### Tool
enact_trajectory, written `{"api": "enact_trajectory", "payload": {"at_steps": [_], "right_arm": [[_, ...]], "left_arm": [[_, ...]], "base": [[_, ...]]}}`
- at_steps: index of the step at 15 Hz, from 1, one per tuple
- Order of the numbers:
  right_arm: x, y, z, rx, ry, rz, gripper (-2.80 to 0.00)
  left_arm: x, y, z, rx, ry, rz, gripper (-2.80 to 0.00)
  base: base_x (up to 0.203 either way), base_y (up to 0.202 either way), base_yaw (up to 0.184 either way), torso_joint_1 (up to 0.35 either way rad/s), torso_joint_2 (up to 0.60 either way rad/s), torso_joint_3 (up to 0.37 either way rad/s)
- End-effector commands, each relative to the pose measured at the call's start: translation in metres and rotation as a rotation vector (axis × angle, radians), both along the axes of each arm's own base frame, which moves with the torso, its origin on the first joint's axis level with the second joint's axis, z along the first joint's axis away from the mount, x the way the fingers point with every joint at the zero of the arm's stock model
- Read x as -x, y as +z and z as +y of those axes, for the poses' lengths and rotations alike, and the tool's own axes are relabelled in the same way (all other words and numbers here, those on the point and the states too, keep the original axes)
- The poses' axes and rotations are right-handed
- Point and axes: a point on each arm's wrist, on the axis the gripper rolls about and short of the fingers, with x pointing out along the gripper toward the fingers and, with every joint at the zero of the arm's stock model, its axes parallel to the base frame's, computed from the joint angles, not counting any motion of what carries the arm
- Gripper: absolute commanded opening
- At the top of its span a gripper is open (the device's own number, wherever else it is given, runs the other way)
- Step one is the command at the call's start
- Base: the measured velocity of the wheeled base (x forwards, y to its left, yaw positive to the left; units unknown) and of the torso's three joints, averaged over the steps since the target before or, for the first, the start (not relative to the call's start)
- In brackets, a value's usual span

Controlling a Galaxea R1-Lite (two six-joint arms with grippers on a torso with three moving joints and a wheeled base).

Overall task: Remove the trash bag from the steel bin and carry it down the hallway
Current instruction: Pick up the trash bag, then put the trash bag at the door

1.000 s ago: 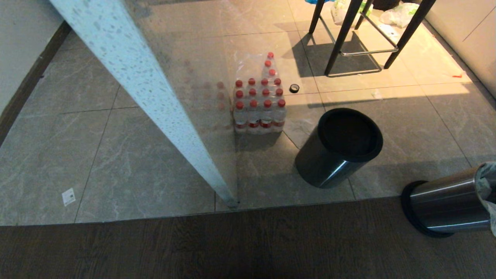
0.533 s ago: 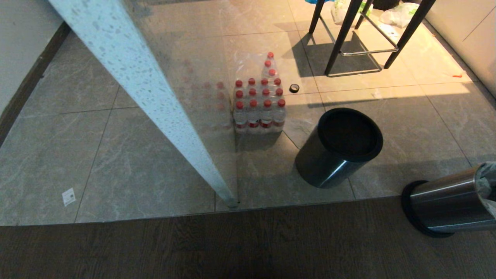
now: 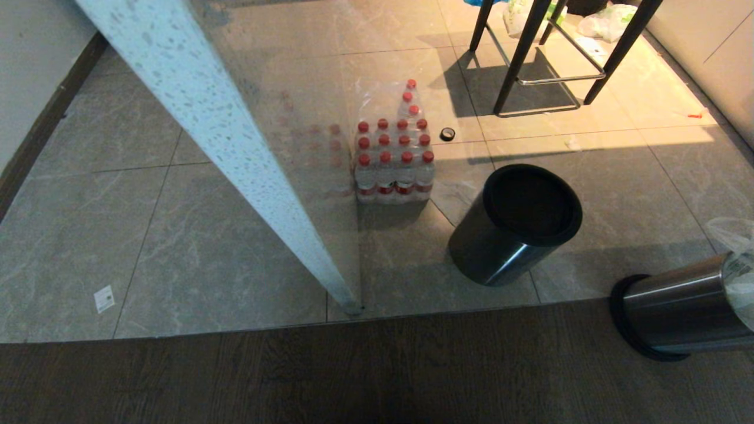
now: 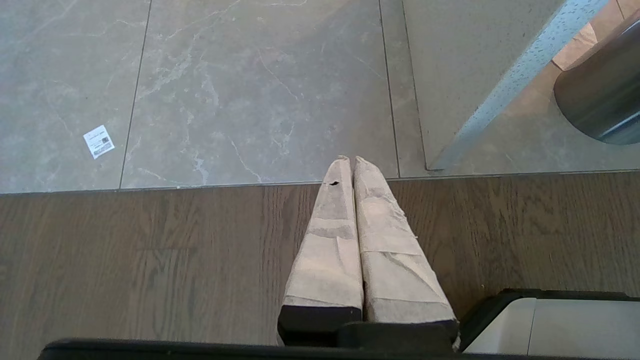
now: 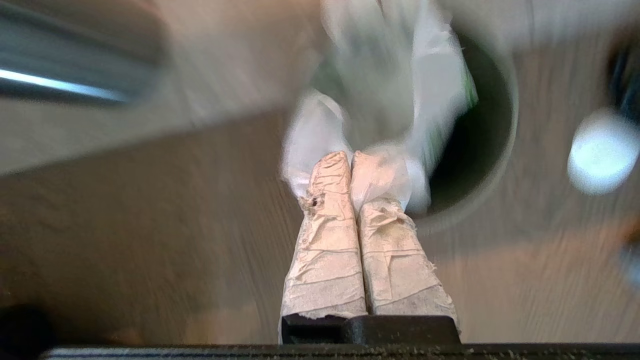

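Right end effector [image 5: 351, 162] clamped tight on the trash bag [image 5: 390, 100]. Lift straight up, slowly, clear of the steel bin [image 3: 677, 312]; avoid tearing thin plastic.

shrink-wrapped pack of red-capped water bottles [image 3: 393, 159] on grey tile, small tape roll [image 3: 447, 133] just beside it, dark stool legs [image 3: 548, 56] beyond, speckled white panel edge [image 3: 224, 147], paper label [image 3: 104, 298] on floor
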Motion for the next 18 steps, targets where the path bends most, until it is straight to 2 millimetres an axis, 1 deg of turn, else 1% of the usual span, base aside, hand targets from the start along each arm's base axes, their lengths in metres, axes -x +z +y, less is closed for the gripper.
{"api": "enact_trajectory", "payload": {"at_steps": [1,3,5,7,11,14,16,18], "right_arm": [[0.015,0.065,0.036,0.115,0.064,-0.1,-2.8],[0.023,0.097,0.055,0.14,0.119,-0.15,-2.8],[0.033,0.124,0.071,0.176,0.156,-0.192,-2.8],[0.049,0.141,0.087,0.204,0.191,-0.239,-2.8],[0.069,0.153,0.107,0.266,0.185,-0.263,-2.8],[0.087,0.163,0.131,0.294,0.191,-0.287,-2.8],[0.095,0.164,0.149,0.308,0.182,-0.285,-2.8],[0.102,0.157,0.169,0.298,0.167,-0.274,-2.8]], "left_arm": [[0.0,0.0,0.0,0.0,0.0,0.0,-2.8],[0.0,0.0,0.0,0.0,0.002,0.0,-2.8],[0.0,0.0,0.0,0.0,0.0,0.0,-2.8],[0.0,0.0,0.0,0.0,0.0,0.0,-2.8],[0.0,0.0,0.0,0.0,0.0,0.0,-2.8],[0.0,0.0,0.0,0.0,0.001,0.0,-2.8],[0.0,0.0,0.0,0.0,0.0,0.0,-2.8],[0.0,0.0,0.0,0.0,0.0,0.0,-2.8]], "base": [[0.0,0.0,0.0,0.0,0.0,0.0],[0.0,0.0,0.0,0.0,0.0,0.0],[0.0,0.0,0.0,0.0,0.0,0.0],[0.0,0.0,0.0,0.0,0.0,0.0],[0.0,0.0,0.0,0.0,0.0,0.0],[0.0,0.0,0.0,0.0,0.0,0.0],[0.0,0.0,0.0,0.0,0.0,0.0],[0.0,0.0,0.0,0.0,0.0,0.0]]}}
